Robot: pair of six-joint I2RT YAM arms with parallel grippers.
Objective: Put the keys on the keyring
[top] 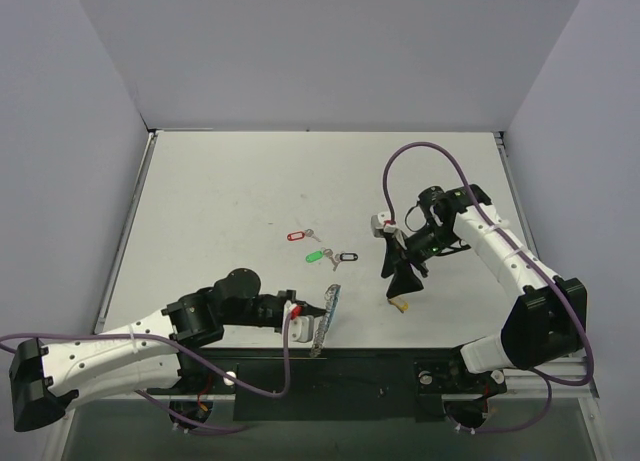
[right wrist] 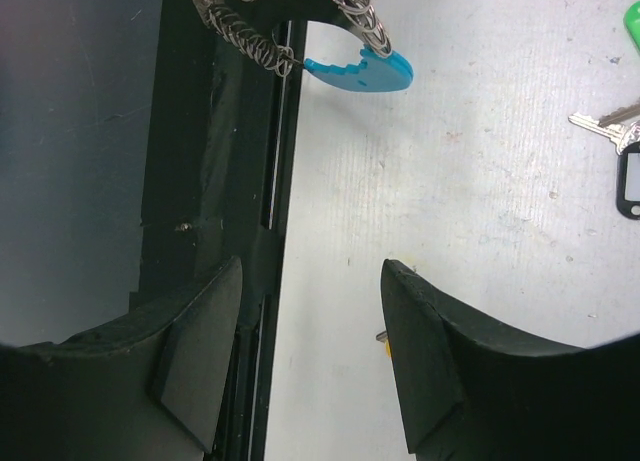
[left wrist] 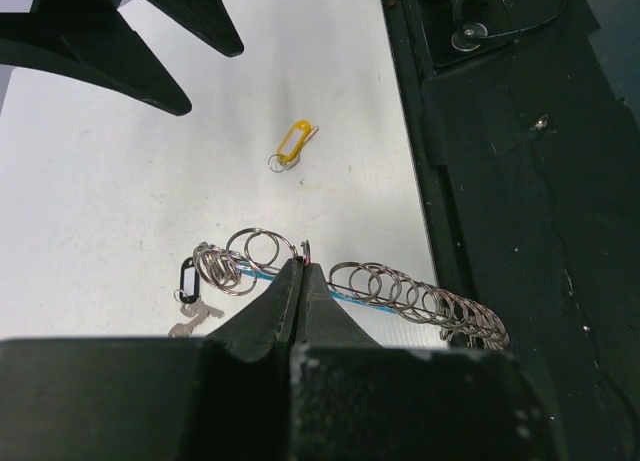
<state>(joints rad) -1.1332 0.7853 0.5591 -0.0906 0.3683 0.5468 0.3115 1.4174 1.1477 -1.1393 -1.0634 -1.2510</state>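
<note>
My left gripper is shut on the keyring, pinching one loop of the silvery coil, which runs along a blue strip. The keyring's blue end also shows in the right wrist view. My right gripper hangs open well above the yellow-tagged key, which lies on the table; nothing is between the jaws. Three more keys lie loose on the table: red tag, green tag, black tag.
The table's near edge, a black rail, runs right beside the keyring and under my right gripper's left finger. White walls close in the table on three sides. A purple cable loops above the right arm.
</note>
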